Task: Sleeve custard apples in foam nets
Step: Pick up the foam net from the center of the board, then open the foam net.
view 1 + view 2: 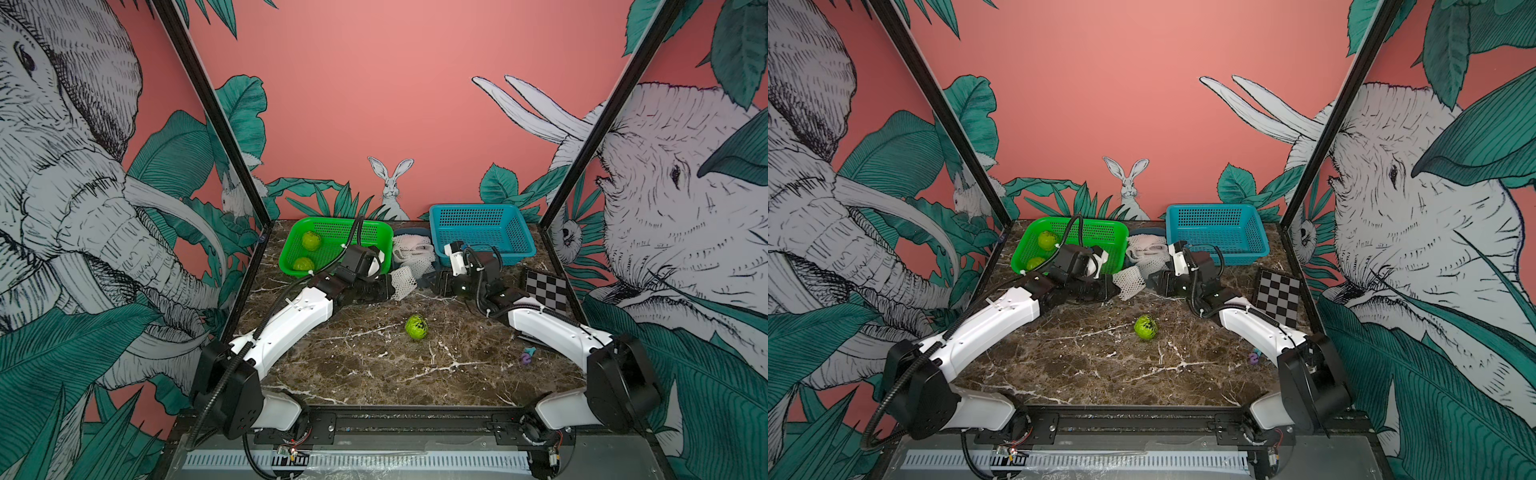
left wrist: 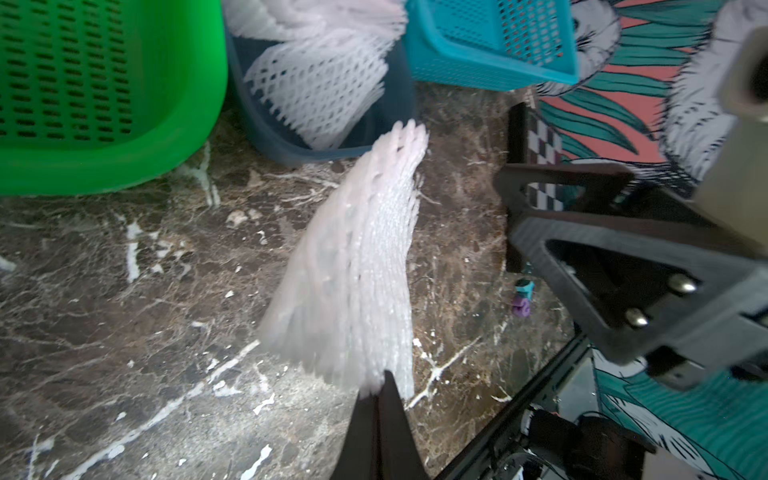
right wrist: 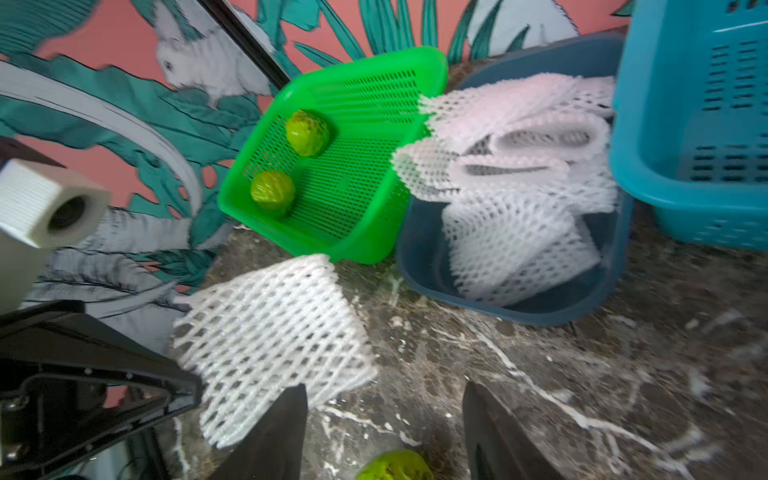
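- The green basket (image 1: 336,239) sits back left with two custard apples (image 1: 311,240) inside. The left arm's wrist hangs over its near rim, so a careless swing could shove it.
- The left pincer (image 2: 379,390) is clamped on one edge of the held foam net (image 3: 270,345), which hangs flattened above the worktop (image 1: 353,374). The mouth is pressed closed, and so thin a pinch could slip or tear when the mesh is pulled.
- Just behind it, the grey-blue tub (image 3: 519,309) holds the spare foam nets (image 3: 519,166). The hanging mesh is near the tub's rim and might snag there.
- The loose custard apple (image 1: 416,327) lies mid-worktop, well apart from both pincers, with bare marble all round. Being round, it may roll toward the front edge if nudged.
- The right pincer (image 3: 384,399) stands open and empty, facing the hanging mesh, near it but apart. The two pincers are close enough to collide.
- The blue basket (image 1: 519,255) and the checkerboard (image 1: 546,291) hem in the right arm at the back. The free room lies toward the front.
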Action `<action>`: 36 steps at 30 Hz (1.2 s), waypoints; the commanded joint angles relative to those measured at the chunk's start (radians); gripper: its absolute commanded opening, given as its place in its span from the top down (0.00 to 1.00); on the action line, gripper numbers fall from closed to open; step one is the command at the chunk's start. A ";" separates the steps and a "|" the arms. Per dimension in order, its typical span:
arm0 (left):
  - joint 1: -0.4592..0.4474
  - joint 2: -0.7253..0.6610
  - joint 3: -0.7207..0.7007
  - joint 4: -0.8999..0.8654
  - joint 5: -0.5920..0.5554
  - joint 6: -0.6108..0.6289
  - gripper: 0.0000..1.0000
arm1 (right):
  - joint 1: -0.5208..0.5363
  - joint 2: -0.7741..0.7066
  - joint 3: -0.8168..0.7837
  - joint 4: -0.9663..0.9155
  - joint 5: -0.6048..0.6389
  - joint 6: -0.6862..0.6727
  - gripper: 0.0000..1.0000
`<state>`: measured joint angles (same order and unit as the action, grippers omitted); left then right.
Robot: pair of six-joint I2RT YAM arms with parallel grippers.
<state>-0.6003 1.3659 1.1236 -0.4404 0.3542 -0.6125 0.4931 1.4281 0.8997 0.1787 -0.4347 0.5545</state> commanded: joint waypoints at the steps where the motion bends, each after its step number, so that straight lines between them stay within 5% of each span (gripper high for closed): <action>1: 0.005 -0.043 0.026 0.003 0.102 0.046 1.00 | -0.030 0.005 -0.025 0.193 -0.147 0.132 0.39; 7: 0.005 -0.078 0.023 0.048 0.197 0.030 1.00 | -0.047 0.032 -0.006 0.251 -0.220 0.176 0.41; 21: 0.005 -0.077 0.011 0.057 0.197 0.030 1.00 | -0.047 0.060 -0.008 0.383 -0.364 0.249 0.60; 36: 0.005 -0.093 0.024 0.042 0.174 0.080 1.00 | -0.047 0.080 0.007 0.301 -0.469 0.188 0.53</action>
<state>-0.5991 1.3056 1.1305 -0.4004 0.5262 -0.5587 0.4458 1.4937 0.8856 0.4515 -0.8608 0.7578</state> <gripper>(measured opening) 0.037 0.467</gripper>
